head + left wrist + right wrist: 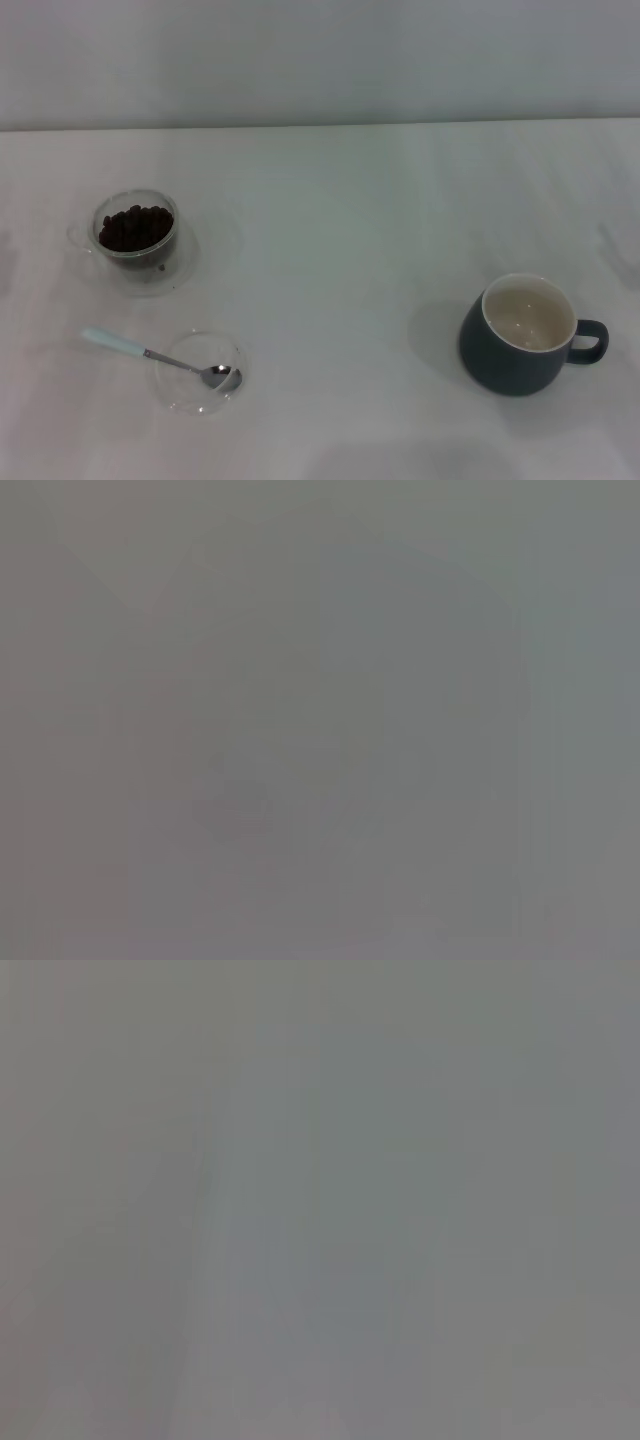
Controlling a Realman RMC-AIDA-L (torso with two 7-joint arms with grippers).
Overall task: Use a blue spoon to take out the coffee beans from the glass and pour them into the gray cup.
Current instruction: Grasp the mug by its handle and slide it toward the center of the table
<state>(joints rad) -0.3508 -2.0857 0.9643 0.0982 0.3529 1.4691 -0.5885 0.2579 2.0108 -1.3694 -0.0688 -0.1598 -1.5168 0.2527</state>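
a shallow clear glass dish (pixel 190 395) sits on a white table (pixel 340 250).

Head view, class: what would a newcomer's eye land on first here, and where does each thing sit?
The gray cup stands out first, dark on the white table, at the robot's right with its handle pointing outward. On the left, the glass shows a dark heap of coffee beans. In front of it, the blue spoon rests with its bowl in a shallow clear dish. No gripper is in view.
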